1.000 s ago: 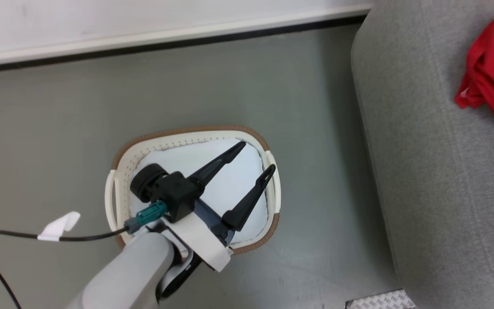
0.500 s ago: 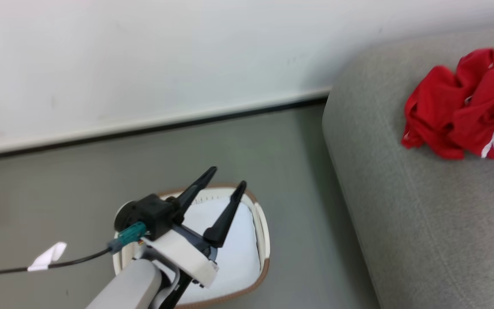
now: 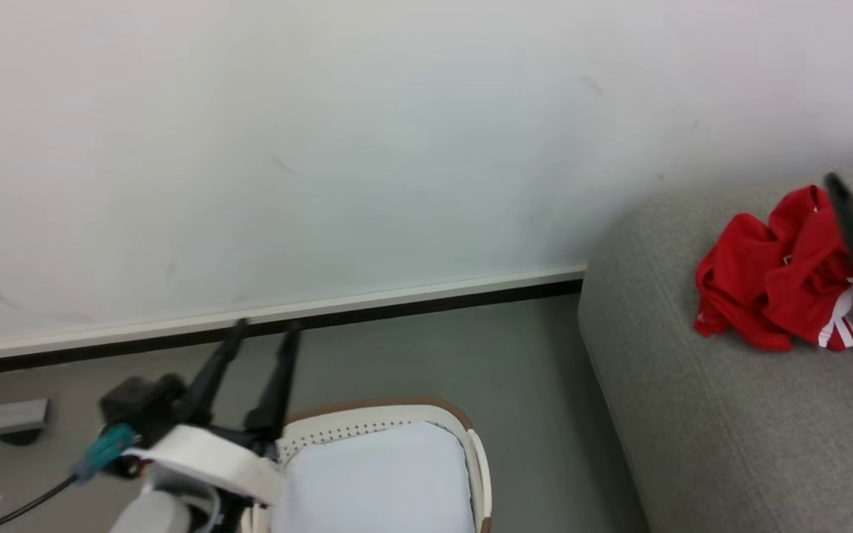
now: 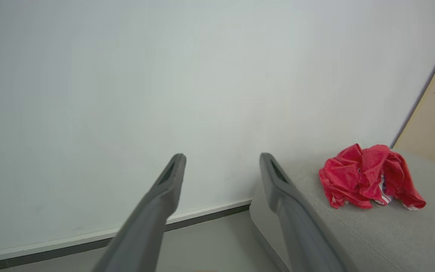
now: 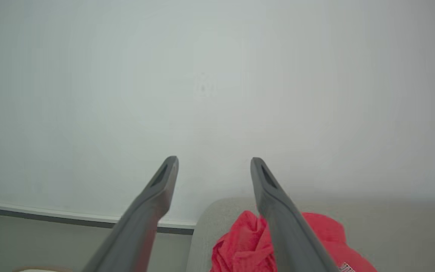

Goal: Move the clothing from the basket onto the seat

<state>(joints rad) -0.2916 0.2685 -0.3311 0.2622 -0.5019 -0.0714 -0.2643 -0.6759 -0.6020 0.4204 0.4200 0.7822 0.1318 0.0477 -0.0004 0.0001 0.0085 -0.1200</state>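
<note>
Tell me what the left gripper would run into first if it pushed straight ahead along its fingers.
Probably the white wall, just above the baseboard: the left gripper aims there with nothing between. The seat lies right of that line. The wall's depth is unclear.

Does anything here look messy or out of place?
Only the red clothing: it lies in a crumpled heap near the end of the grey seat, not laid flat. The basket stands upright, showing just its white lining. Nothing looks spilled or broken.
</note>
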